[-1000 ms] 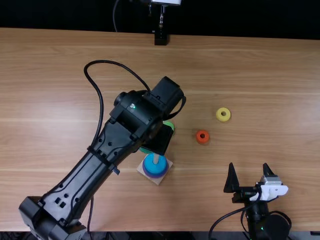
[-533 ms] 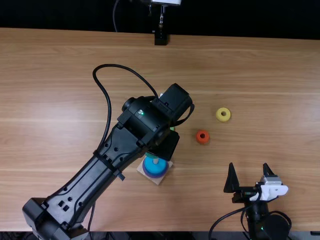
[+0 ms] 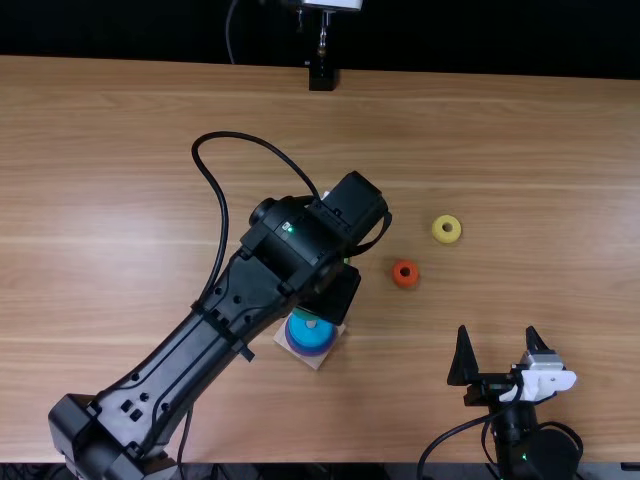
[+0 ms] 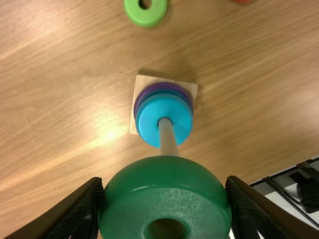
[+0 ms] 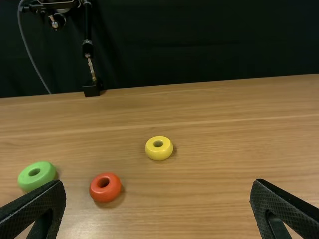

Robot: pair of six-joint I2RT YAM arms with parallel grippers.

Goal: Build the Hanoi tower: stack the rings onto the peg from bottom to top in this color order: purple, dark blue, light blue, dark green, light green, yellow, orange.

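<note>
Left gripper [image 3: 331,296] noted above the square wooden base [image 4: 145,80], partly covered by its own arm in the top view; its fingers are closed about the dark green ring [image 4: 164,191], gripped at opposite sides. The ring is held over the peg [image 4: 168,139], whose upper end is hidden by it; whether the peg is entered cannot be told. On the base, purple ring [image 4: 149,89] lowest, then dark blue ring [image 4: 178,94], then light blue ring [image 4: 148,119], all threaded on the peg. Light green ring [image 4: 146,15] is seen flat on the table [image 3: 120,220], near the base. Orange ring [image 3: 405,274] and yellow ring [image 3: 446,229] are also laid flat, apart from each other, the yellow farther from the base. Right gripper [image 3: 498,332] is seen near the table's near edge, its fingers spread wide, nothing grasped.
</note>
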